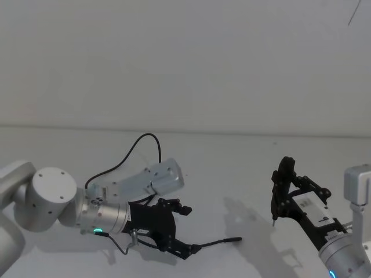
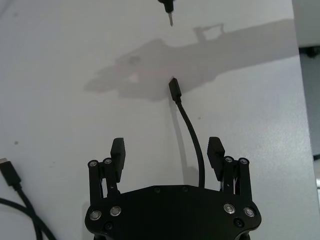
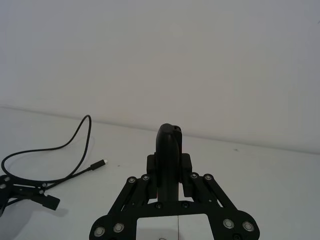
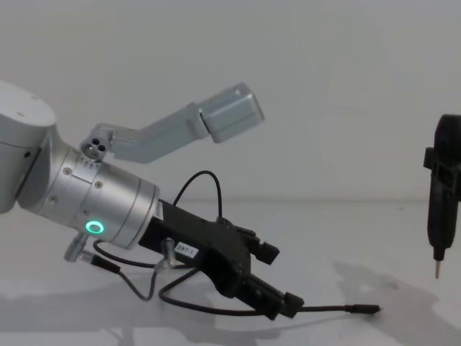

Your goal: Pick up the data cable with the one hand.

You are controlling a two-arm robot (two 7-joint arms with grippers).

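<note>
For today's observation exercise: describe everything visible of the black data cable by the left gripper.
The data cable is long, thin, black and rubbery-looking. One slim black plug points ahead of the left gripper over the white table. From it the cable curves back between the open fingers, close to one, contact unclear, and disappears under the gripper body. A second plug with a pale metal tip lies beside the gripper, likely its other end.

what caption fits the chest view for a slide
Left pincer, open, low at the black cable on the table; right arm's pointed tool hangs at right
</note>
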